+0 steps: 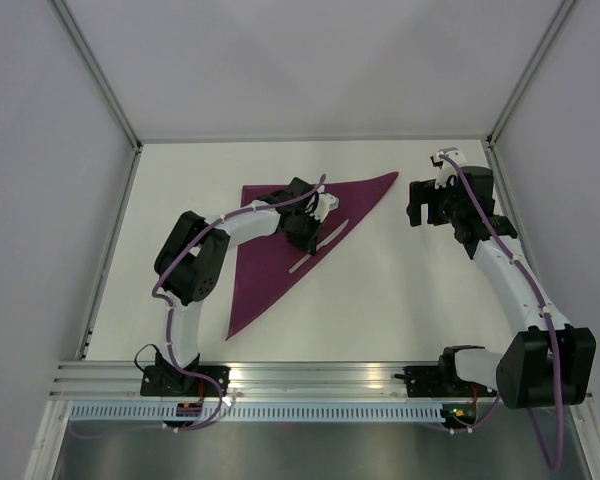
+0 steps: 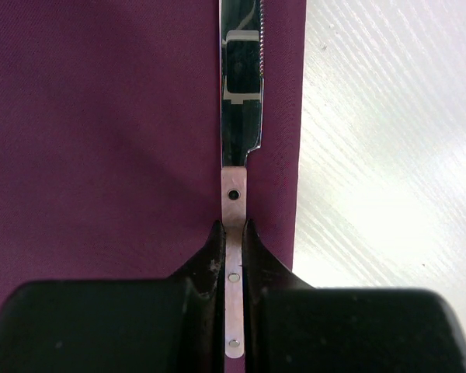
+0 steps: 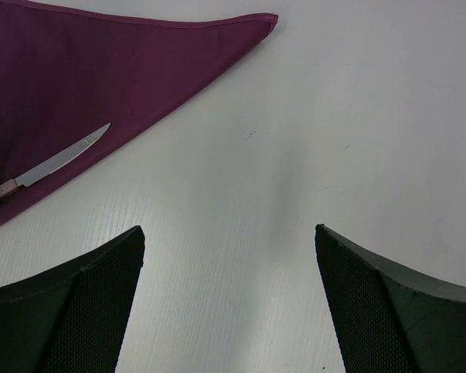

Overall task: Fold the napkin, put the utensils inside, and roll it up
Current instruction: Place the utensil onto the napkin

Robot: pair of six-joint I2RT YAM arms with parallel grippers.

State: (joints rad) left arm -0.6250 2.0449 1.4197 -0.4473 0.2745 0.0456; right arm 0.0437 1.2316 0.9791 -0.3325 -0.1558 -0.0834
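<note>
The purple-maroon napkin lies folded into a triangle on the white table, one tip pointing right. A knife with a pale riveted handle and a shiny blade rests on the cloth, close beside its long folded edge. My left gripper is shut on the knife's handle, which runs back between the black fingers. My right gripper hangs open over bare table right of the napkin's tip, holding nothing. The knife shows at the left of the right wrist view.
Grey walls with metal frame posts close in the table at the back and sides. An aluminium rail carrying both arm bases runs along the near edge. White tabletop stretches right of the napkin.
</note>
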